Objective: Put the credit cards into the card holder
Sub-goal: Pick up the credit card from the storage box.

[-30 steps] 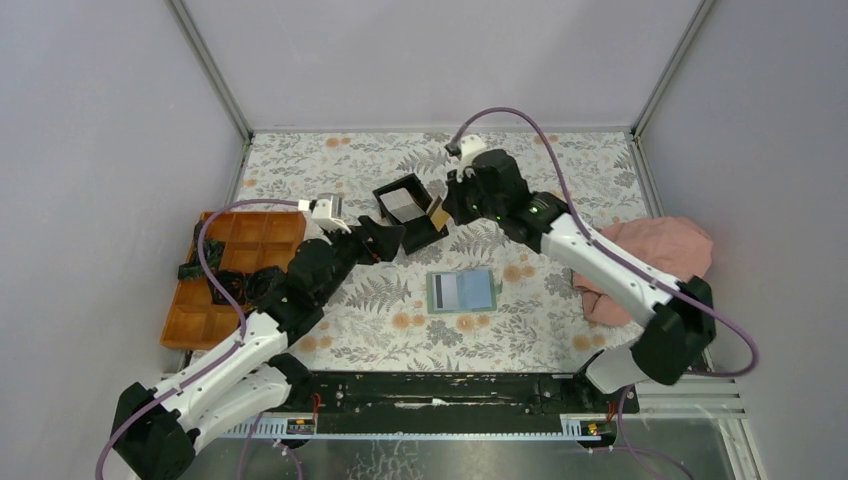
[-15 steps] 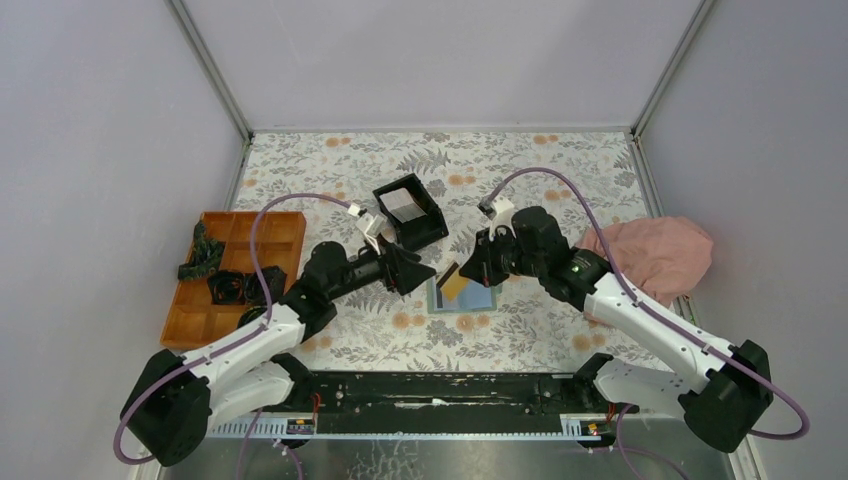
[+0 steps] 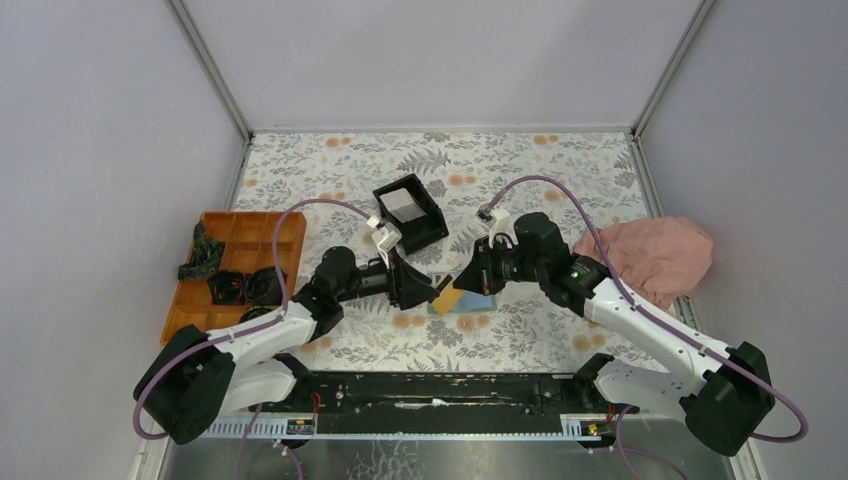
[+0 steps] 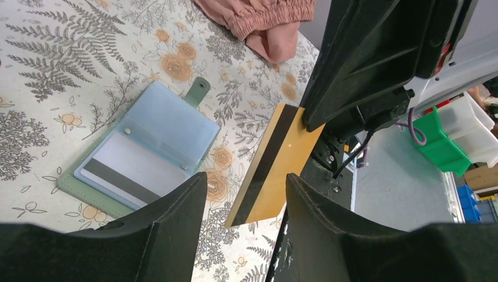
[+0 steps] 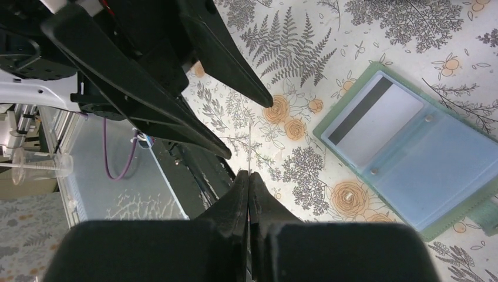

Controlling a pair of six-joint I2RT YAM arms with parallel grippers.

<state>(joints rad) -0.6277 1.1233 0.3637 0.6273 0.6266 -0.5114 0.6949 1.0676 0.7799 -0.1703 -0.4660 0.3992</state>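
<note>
The card holder (image 3: 474,304) lies open on the floral mat, green outside and light blue inside (image 4: 155,132), with a grey-white credit card (image 4: 130,171) in its clear pocket. It also shows in the right wrist view (image 5: 411,158). My right gripper (image 3: 466,283) is shut on a gold credit card with a black stripe (image 4: 276,161) and holds it tilted above the mat beside the holder. In the right wrist view the card is edge-on (image 5: 249,147). My left gripper (image 4: 245,188) is open, its jaws on either side of the card's free end, not touching it.
A black open-top box (image 3: 410,212) holding a pale card (image 3: 403,205) stands behind the grippers. An orange compartment tray (image 3: 235,270) with dark items is at the left. A pink cloth (image 3: 650,255) lies at the right. Grey walls enclose the mat.
My right gripper has carried the gold card from the black box down to the card holder. My left gripper has moved right and back to the card's free end.
</note>
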